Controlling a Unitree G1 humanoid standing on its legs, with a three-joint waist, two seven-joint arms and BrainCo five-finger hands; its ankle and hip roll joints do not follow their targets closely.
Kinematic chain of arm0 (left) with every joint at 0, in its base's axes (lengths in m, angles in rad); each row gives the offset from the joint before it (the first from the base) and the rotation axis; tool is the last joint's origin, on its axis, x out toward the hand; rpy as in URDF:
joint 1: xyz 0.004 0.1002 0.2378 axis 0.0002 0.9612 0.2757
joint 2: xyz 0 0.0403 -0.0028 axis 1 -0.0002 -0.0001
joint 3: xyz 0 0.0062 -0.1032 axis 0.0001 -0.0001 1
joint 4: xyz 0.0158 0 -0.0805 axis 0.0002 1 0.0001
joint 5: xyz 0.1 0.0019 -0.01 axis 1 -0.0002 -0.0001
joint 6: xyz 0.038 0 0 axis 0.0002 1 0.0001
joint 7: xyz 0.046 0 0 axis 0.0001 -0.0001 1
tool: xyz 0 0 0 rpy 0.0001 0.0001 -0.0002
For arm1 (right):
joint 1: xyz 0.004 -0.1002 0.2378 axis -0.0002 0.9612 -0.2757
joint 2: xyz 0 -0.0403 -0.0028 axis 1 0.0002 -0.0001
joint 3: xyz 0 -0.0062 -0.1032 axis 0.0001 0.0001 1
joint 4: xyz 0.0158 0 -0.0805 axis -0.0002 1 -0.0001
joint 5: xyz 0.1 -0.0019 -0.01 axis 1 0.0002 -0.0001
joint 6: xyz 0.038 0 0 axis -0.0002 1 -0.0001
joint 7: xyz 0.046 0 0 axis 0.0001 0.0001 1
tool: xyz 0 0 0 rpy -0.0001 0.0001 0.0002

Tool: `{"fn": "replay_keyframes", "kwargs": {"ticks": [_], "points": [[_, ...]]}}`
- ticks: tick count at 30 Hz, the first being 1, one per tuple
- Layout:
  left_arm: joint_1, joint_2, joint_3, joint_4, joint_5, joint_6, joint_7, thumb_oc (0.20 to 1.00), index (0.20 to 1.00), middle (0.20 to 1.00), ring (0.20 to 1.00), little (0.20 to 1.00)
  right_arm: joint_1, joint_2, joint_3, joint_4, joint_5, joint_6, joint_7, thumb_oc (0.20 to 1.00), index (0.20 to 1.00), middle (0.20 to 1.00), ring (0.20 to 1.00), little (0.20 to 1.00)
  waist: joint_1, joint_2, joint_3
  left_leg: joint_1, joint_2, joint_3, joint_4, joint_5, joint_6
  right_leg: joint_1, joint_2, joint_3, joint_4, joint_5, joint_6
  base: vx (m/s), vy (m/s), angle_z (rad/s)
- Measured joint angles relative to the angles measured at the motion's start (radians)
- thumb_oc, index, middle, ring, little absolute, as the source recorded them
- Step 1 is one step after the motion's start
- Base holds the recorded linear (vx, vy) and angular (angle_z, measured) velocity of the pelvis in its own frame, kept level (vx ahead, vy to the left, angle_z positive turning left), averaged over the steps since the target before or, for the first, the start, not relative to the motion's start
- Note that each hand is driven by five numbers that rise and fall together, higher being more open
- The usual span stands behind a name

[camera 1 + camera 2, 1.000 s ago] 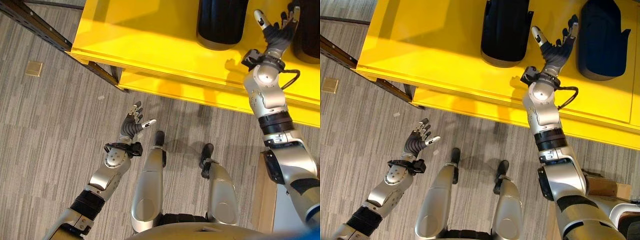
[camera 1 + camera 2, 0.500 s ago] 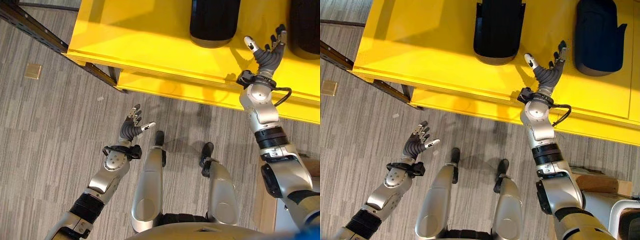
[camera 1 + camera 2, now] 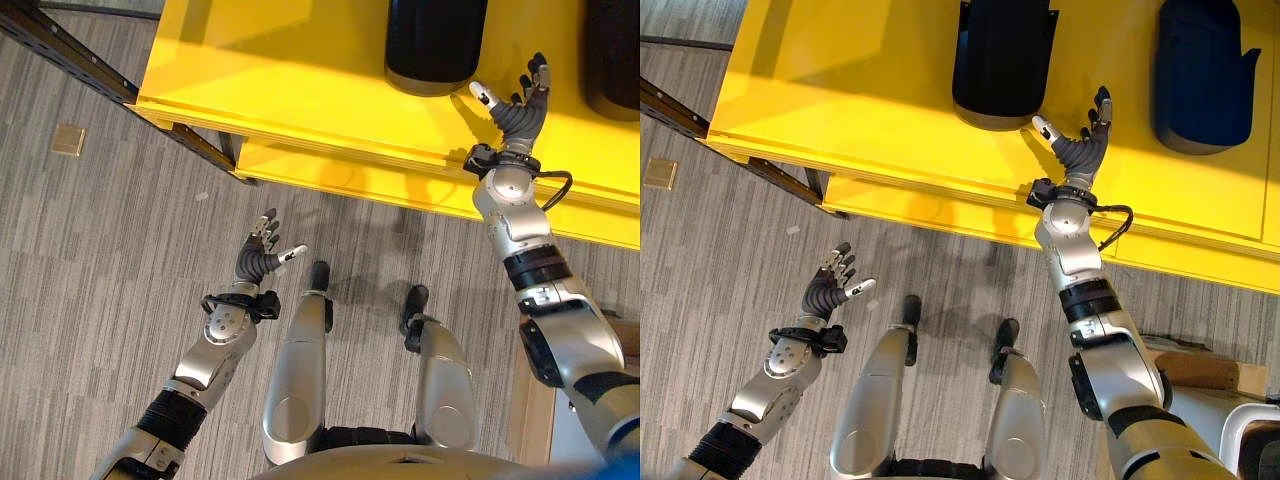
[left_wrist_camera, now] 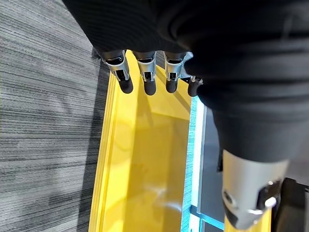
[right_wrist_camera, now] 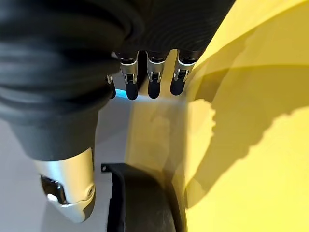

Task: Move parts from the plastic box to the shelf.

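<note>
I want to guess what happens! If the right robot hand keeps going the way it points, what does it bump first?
Probably nothing: the right robot hand points between two dark parts over bare yellow shelf.

A: How does the right hand (image 3: pixel 1076 148) stand?
B: Arm stretched forward, fingers (image 5: pixel 153 79) straight and spread, thumb out to one side.
A: And the left hand (image 3: pixel 259 262)?
B: Held low, fingers (image 4: pixel 147 77) relaxed, empty.

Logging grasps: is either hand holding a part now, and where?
Nothing is held. The right hand is open above the yellow shelf; the left hand is open over the floor.
</note>
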Motion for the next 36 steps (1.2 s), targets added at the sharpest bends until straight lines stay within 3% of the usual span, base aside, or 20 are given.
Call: {"fn": "replay_keyframes", "kwargs": {"ticks": [17, 36], "points": [[0.0, 0.004, -0.001, 0.002, -0.008, -0.002, -0.014, 1.0, 1.0, 1.0, 1.0, 1.0, -0.197, -0.002, 0.104, 0.135, 0.084, 0.01, 0.049, 1.0, 1.0, 1.0, 1.0, 1.0, 0.016, 0.009, 0.005, -0.003, -0.004, -0.001, 0.004, -0.001, 0.002, -0.001, -0.003, 0.0, 0.002, -0.002, 0.001, 0.0, 0.0, 0.0], [-0.009, 0.003, -0.003, 0.011, -0.01, -0.001, -0.013, 1.0, 1.0, 1.0, 1.0, 1.0, -0.202, 0.049, 0.132, 0.144, 0.123, 0.011, 0.08, 1.0, 1.0, 1.0, 1.0, 1.0, 0.016, 0.008, 0.005, -0.006, -0.004, -0.009, 0.025, -0.014, -0.002, -0.007, -0.002, -0.002, 0.038, -0.021, 0.002, 0.01, -0.001, 0.0]]}}
